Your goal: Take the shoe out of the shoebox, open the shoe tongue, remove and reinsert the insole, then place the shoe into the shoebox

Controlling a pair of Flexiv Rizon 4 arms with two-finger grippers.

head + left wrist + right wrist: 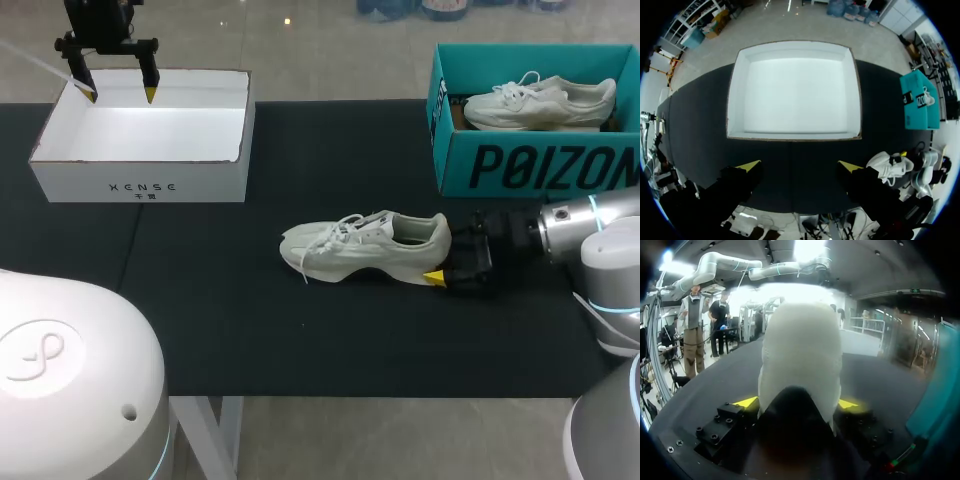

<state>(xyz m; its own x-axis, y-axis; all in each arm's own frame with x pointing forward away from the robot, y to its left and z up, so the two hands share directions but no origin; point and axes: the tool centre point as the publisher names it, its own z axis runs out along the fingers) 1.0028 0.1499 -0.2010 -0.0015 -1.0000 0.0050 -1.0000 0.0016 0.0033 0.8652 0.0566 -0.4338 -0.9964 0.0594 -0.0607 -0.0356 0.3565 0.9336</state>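
Right end effector comes in low from the right edge of the surface in the head view and is clamped on the heel of the shoe. That shoe rests upright on its sole near the middle of the surface, toe toward the left edge. At the far right corner the teal shoebox already holds a second shoe. At the far left corner the left end effector hangs over a white box with its fingers apart, holding nothing. From the left wrist, that end effector is spread wide with the white box ahead of it, its inside bare, and the shoe is well off to one side. From the right wrist, the end effector has a yellow tip on each side of the shoe's heel, so as far as I can judge it is gripping there. My worries are these. A heel-only hold on soft material could let the long toe sag or twist on any lift. The loose laces could catch while the tongue is opened. My left arm is far from the shoe, so the tongue and insole work needs a long reach. The teal shoebox is crowded, and a careless return could knock the second shoe.
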